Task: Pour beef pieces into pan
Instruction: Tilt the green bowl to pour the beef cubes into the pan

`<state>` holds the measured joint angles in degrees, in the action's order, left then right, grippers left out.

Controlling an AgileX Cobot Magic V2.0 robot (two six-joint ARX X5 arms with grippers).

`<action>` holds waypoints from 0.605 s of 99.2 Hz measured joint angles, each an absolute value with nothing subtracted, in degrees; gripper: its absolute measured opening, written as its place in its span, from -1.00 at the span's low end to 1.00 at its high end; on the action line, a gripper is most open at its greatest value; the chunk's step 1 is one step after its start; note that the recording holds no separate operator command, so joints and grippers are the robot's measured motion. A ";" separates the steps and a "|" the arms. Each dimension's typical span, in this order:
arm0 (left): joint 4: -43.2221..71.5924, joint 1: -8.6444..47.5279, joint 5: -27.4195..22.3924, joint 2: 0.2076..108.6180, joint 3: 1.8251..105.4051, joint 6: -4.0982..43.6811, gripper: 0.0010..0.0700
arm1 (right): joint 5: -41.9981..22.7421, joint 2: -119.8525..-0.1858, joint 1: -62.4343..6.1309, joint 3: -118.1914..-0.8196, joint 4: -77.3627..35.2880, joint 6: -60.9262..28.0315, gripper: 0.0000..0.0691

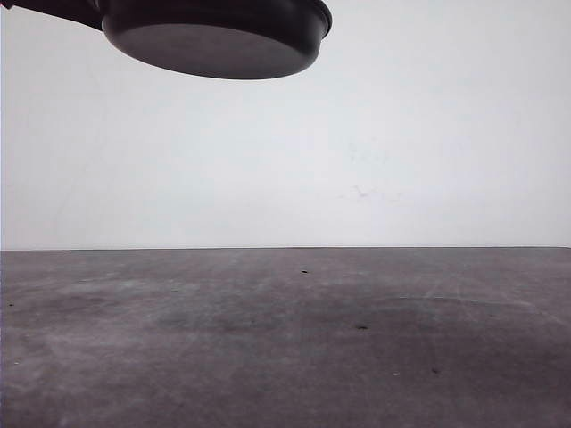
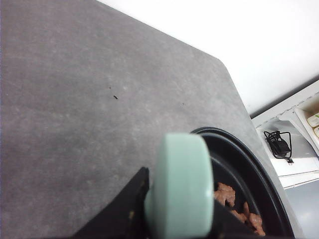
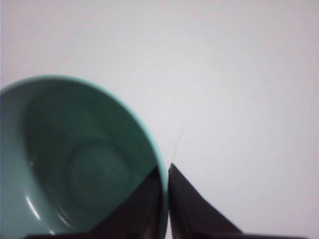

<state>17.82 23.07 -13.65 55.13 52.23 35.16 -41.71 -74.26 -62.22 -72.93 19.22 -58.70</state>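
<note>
1. Black pan (image 1: pixel 214 40) held high above the grey desk (image 1: pixel 285 339) in the front view, seen from below, so nothing inside shows from there.
2. Held by its mint-green handle (image 2: pixel 182 186) in the left hand (image 2: pixel 174 219), dark fingers (image 2: pixel 124 209) pressed tight on the sides of it. Probably lifted like this to meet the bowl in the air.
3. Beef pieces (image 2: pixel 227 194) lying in the pan, reddish-brown bits near the handle end. So the pour looks mostly or fully done, judging from that.
4. Teal bowl (image 3: pixel 75 164) tipped over on its side in the right wrist view, open mouth facing the camera, inside looking bare. Tipped that way most likely to let the meat slide out.
5. Right hand (image 3: pixel 167 199) pinching the bowl's rim, one dark finger inside and one outside, closed narrow on the thin wall.
6. Hard to see or cut off:
   - Pan's rim cut by the top edge of the front view.
   - Most of the pan's floor hidden behind the green handle in the left wrist view, so no way to count the beef.
   - Bowl blurry and partly out of the picture, so a last piece stuck low down cannot be ruled out.
   - Cannot tell how close the bowl and pan are to each other.
   - A few tiny dark specks on the desk, too small to name.
</note>
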 joint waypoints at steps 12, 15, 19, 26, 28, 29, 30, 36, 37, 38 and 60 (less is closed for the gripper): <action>17.85 22.98 -13.61 55.18 52.25 35.16 -0.87 | -39.77 -74.17 -63.20 -72.93 22.94 -59.07 -0.97; 17.78 22.92 -13.54 55.18 52.23 35.16 -0.87 | -38.94 -74.08 -63.22 -72.93 23.07 -59.37 -0.97; 17.78 22.87 -13.45 55.18 52.23 35.16 -0.87 | -38.81 -74.06 -63.00 -72.93 23.05 -60.05 -0.97; 17.78 22.72 -13.45 55.22 52.23 35.16 -0.87 | -38.81 -74.06 -62.76 -72.93 23.11 -61.12 -0.97; 17.78 22.72 -13.50 55.22 52.23 35.16 -0.87 | -38.65 -74.06 -62.70 -72.93 23.38 -61.17 -0.97; 17.76 22.72 -13.52 55.20 52.25 35.16 -0.87 | -38.52 -74.06 -62.72 -72.93 23.51 -61.21 -0.97; 17.76 22.72 -13.52 55.20 52.23 35.16 -0.87 | -38.33 -74.04 -62.72 -72.93 23.68 -61.28 -0.97; 17.72 22.72 -13.47 55.20 52.23 35.16 -0.87 | -37.52 -73.91 -62.61 -72.93 24.12 -61.56 -0.97; 17.67 22.72 -13.47 55.20 52.23 35.16 -0.87 | -37.54 -73.89 -62.57 -72.93 24.12 -61.69 -0.97; 17.61 22.72 -13.47 55.20 52.23 35.16 -0.87 | -37.60 -73.87 -62.57 -72.93 24.10 -61.80 -0.97; 17.32 22.63 -14.22 55.22 52.25 35.16 -0.87 | -41.39 -72.97 -62.57 -72.93 24.08 -59.64 -0.97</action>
<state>17.32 22.63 -14.22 55.22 52.25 35.16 -41.39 -72.97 -62.57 -72.93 24.08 -59.64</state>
